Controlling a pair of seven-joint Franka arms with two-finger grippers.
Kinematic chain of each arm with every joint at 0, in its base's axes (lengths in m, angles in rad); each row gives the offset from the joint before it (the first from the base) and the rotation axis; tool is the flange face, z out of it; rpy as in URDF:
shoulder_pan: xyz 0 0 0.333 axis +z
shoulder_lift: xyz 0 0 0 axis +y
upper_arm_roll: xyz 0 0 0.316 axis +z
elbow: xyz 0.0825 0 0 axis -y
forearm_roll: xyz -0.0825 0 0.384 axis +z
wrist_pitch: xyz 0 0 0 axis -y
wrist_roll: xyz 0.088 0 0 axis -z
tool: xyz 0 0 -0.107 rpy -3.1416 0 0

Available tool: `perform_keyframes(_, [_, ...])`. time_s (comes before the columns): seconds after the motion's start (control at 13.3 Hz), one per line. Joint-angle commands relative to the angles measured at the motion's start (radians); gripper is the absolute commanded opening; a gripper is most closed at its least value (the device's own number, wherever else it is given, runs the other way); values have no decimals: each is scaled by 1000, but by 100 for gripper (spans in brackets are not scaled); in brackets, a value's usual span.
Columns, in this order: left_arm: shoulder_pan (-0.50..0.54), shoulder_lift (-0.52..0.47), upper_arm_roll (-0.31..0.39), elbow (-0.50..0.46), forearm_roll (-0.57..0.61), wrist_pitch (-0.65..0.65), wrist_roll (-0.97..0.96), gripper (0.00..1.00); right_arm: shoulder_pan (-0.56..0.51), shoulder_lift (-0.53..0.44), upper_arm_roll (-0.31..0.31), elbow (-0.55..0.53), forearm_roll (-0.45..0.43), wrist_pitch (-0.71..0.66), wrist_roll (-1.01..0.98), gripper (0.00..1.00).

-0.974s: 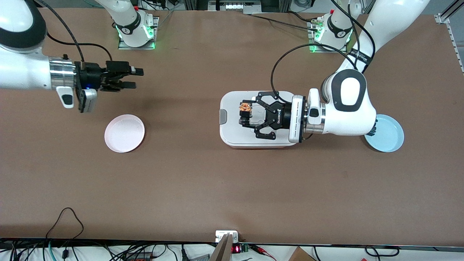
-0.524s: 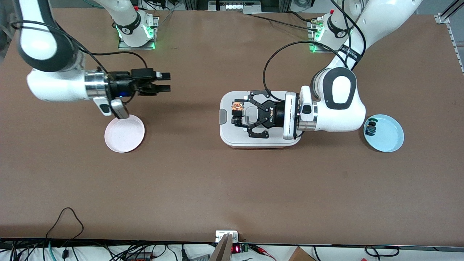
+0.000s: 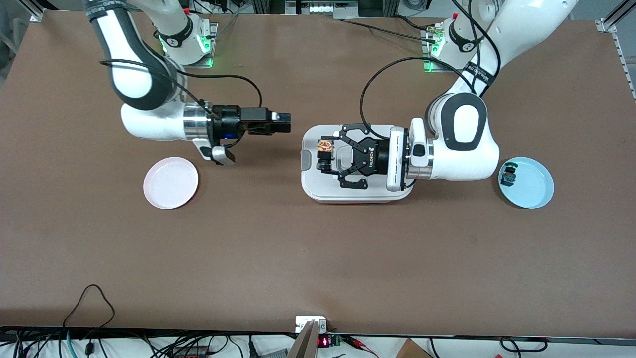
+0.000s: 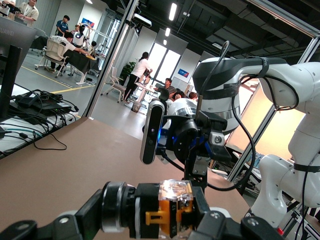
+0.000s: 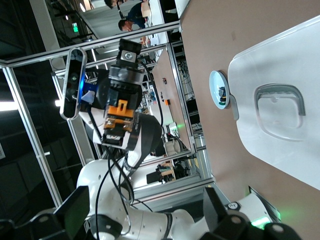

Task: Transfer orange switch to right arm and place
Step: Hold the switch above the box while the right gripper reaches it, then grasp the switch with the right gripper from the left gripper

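The orange switch point(image 3: 325, 151) had an orange cap on black; the lidded box point(image 3: 318, 189) was white, plates pink point(image 3: 170, 182) and blue point(image 3: 534, 186).

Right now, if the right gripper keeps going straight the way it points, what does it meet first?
Probably the orange switch, held out by the left gripper over the white lidded box. The right gripper points at it across a bare gap, but in the front view its line may pass slightly off.

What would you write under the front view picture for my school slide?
Left gripper holds the orange switch above the white box while the right gripper reaches toward it.
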Motion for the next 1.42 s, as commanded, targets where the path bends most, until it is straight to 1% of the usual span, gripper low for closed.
perform_keyframes(0.0, [-10, -2, -2, -4, -49, 10, 34, 3, 28, 18, -6, 30, 66, 26, 4, 100])
perform_keyframes(0.15, [-35, -2, -1, -20, -98, 30, 63, 3, 36, 43, -6, 46, 84, 26, 4, 100])
perform_keyframes(0.22, [-39, -5, -5, -35, -110, 69, 140, 1, 39, 44, -5, 47, 85, 40, 4, 100])
perform_keyframes(0.37, [-41, -5, -16, -50, -158, 74, 233, 0, 73, 46, -5, 55, 88, 86, 4, 100])
perform_keyframes(0.52, [-41, -5, -22, -63, -165, 74, 325, 0, 110, 73, -5, 84, 122, 129, 2, 100])
perform_keyframes(0.67, [-41, -5, -33, -76, -165, 74, 345, 0, 124, 90, -5, 115, 125, 170, 4, 100])
perform_keyframes(0.82, [-42, -5, -35, -76, -165, 74, 345, 0, 127, 104, -5, 135, 125, 172, 4, 100])
perform_keyframes(1.12, [-39, -6, -44, -80, -164, 71, 347, 0, 128, 98, -5, 124, 122, 184, 4, 100])
perform_keyframes(1.35, [-39, -8, -50, -115, -164, 64, 393, 0, 118, 92, -6, 124, 122, 181, 5, 100])
